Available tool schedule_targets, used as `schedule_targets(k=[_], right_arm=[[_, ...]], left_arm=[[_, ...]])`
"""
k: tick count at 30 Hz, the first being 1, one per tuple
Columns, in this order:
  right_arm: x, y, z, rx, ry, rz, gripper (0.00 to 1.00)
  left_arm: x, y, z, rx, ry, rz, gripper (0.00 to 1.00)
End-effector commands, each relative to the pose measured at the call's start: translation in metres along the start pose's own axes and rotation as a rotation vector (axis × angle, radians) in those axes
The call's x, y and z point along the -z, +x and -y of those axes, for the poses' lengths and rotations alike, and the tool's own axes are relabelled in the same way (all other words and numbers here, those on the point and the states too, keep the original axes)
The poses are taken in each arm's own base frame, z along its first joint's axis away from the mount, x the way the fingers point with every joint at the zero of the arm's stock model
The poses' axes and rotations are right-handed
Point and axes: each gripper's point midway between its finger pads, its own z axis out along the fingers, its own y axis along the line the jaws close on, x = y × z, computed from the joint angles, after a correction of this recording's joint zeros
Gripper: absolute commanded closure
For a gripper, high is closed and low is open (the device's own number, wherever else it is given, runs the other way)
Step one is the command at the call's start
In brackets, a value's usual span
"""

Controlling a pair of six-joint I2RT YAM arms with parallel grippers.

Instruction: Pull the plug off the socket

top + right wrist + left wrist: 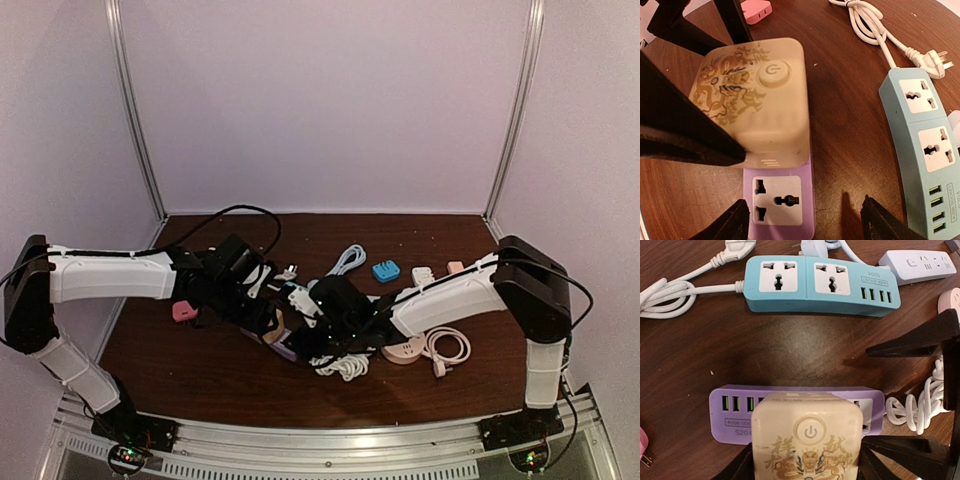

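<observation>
A cream cube plug [807, 435] with a power button and a gold dragon print sits over one socket of the purple power strip [735, 407]. Its prongs are hidden. My left gripper [805, 467] is shut on the cube's two sides. In the right wrist view the cube [755, 100] covers the far socket of the purple strip [782, 200], and the near socket is bare. My right gripper [805, 222] is open and straddles the strip's near end without touching it. In the top view both grippers meet at the table's middle over the strip [286, 350].
A teal power strip [805, 285] lies beyond the purple one, with a white strip [920, 262] and coiled white cords [920, 407] nearby. A pink adapter [184, 311], a blue adapter [386, 270] and a pink round strip [405, 350] lie around.
</observation>
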Motion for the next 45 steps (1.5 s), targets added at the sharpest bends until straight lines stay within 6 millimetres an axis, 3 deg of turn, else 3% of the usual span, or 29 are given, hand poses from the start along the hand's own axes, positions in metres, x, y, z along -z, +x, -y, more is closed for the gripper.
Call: schedule_targets(k=[1, 6, 13, 31, 37, 45], right_arm=[[-0.005, -0.008, -0.011, 0.023, 0.012, 0.021, 0.22], [-0.01, -0.003, -0.02, 0.035, 0.0, -0.002, 0.23], [-0.019, 0.004, -0.015, 0.026, 0.051, -0.031, 0.33], [-0.013, 0.026, -0.025, 0.071, 0.048, -0.064, 0.24], [-0.002, 0.021, -0.017, 0.043, 0.074, 0.0, 0.26], [-0.006, 0.023, -0.019, 0.078, 0.064, 0.001, 0.3]], left_arm=[[-0.004, 0.02, 0.011, -0.024, 0.05, -0.077, 0.75], [-0.004, 0.019, 0.012, -0.023, 0.053, -0.075, 0.76], [-0.001, 0.016, 0.014, -0.022, 0.062, -0.059, 0.77], [0.001, 0.013, 0.013, -0.01, 0.058, -0.034, 0.8], [-0.001, 0.016, 0.013, -0.006, 0.066, -0.039, 0.82], [0.001, 0.016, 0.016, -0.006, 0.086, -0.035, 0.83]])
